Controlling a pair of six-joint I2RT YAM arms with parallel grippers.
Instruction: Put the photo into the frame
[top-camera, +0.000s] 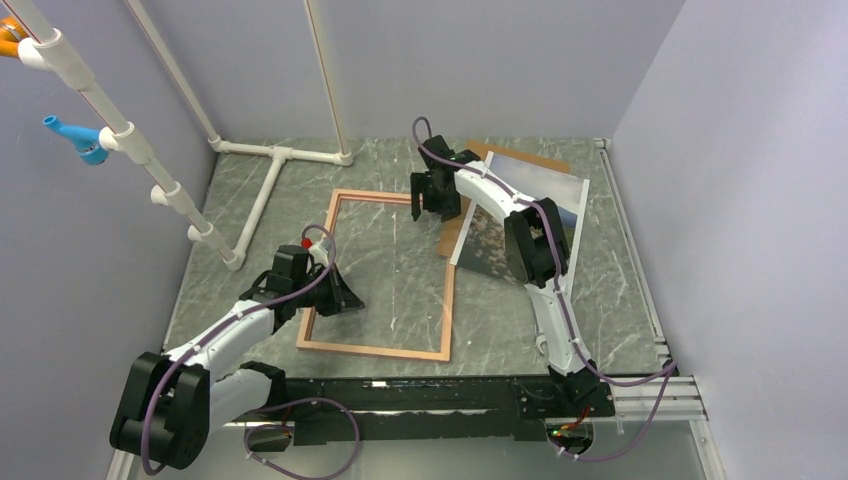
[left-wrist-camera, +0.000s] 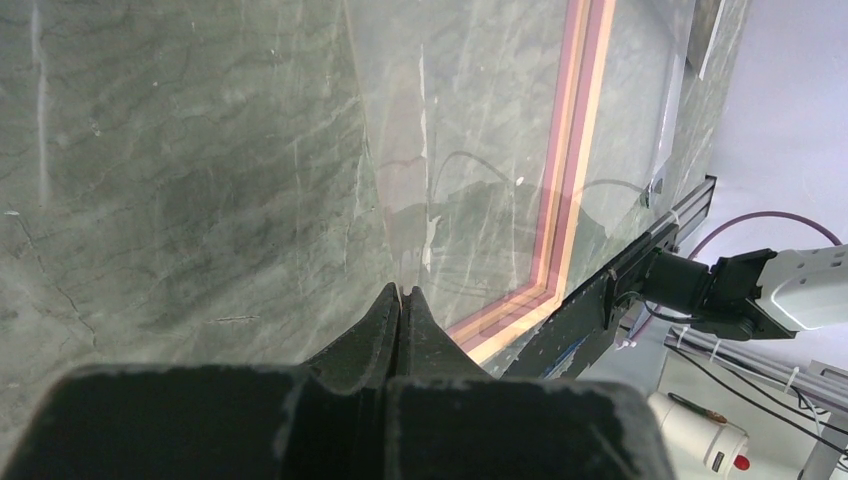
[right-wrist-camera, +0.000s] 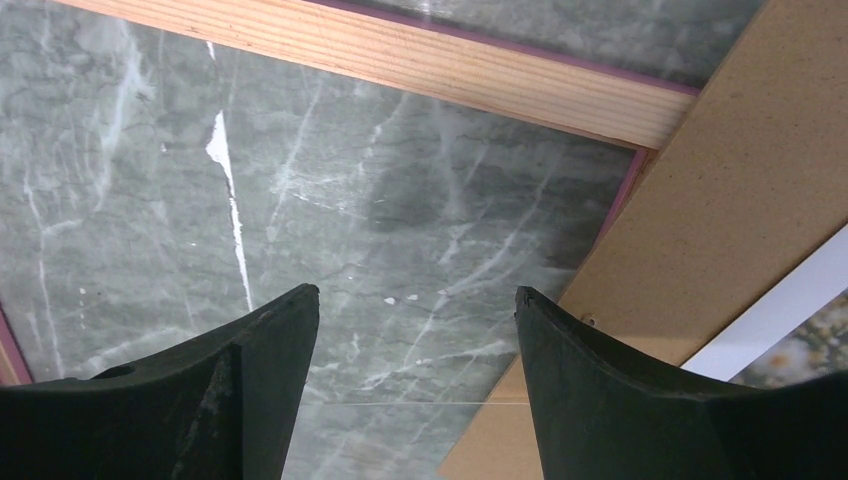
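Note:
The frame (top-camera: 375, 350) lies flat in the middle of the table, with the marble showing through it. The photo (top-camera: 565, 195) lies to its right on a brown backing board (top-camera: 452, 238), partly hidden by my right arm. My left gripper (top-camera: 352, 300) is just inside the frame's left edge. In the left wrist view it (left-wrist-camera: 402, 288) is shut on the edge of a thin clear pane (left-wrist-camera: 480, 120), and the frame (left-wrist-camera: 565, 180) shows through the pane. My right gripper (top-camera: 437, 205) is open and empty above the frame's far right corner. The right wrist view (right-wrist-camera: 415, 290) shows the frame (right-wrist-camera: 450, 65), the board (right-wrist-camera: 720, 200) and the photo's white border (right-wrist-camera: 770, 320).
A white pipe stand (top-camera: 270, 170) lies at the back left, and a slanted pipe carries a blue piece (top-camera: 75, 138). A black rail (top-camera: 420, 385) runs along the near edge. Grey walls close in the table on three sides.

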